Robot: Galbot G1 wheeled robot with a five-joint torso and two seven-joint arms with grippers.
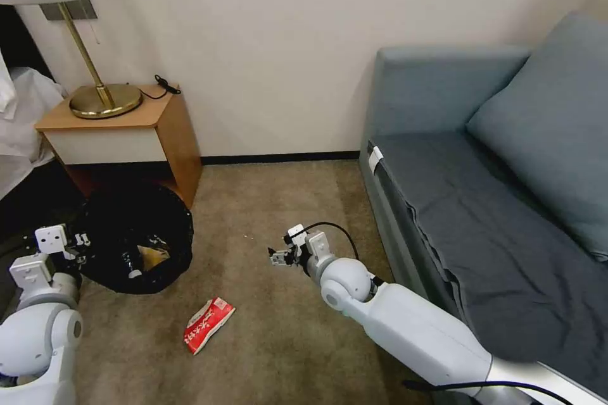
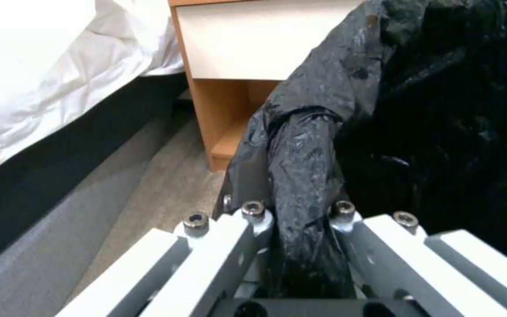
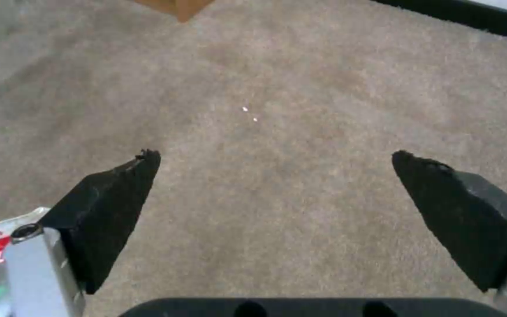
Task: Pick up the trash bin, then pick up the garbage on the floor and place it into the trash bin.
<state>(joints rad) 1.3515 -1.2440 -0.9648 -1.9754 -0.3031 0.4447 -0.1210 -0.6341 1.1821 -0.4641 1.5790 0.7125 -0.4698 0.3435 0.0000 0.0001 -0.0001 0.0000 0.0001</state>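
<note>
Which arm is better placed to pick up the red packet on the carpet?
The right. The right gripper hangs open and empty over the carpet near the red packet, while the left gripper is shut on the bin bag.

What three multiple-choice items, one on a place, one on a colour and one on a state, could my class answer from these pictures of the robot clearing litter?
1. Where does the red-and-white packet lie?
A. On the sofa
B. On the carpet, between the two arms
C. On the nightstand

2. What colour is the bag lining the trash bin?
A. Black
B. Blue
C. White

3. How are the fingers of the right gripper?
A. Shut on the packet
B. Shut on nothing
C. Spread open over bare carpet

Answers:
1 B: in the head view it rests on the carpet, in front of the bin.
2 A: the crinkly black liner is pinched in the left gripper at the bin's rim.
3 C: the right wrist view shows both dark pads apart with carpet between them.
</note>
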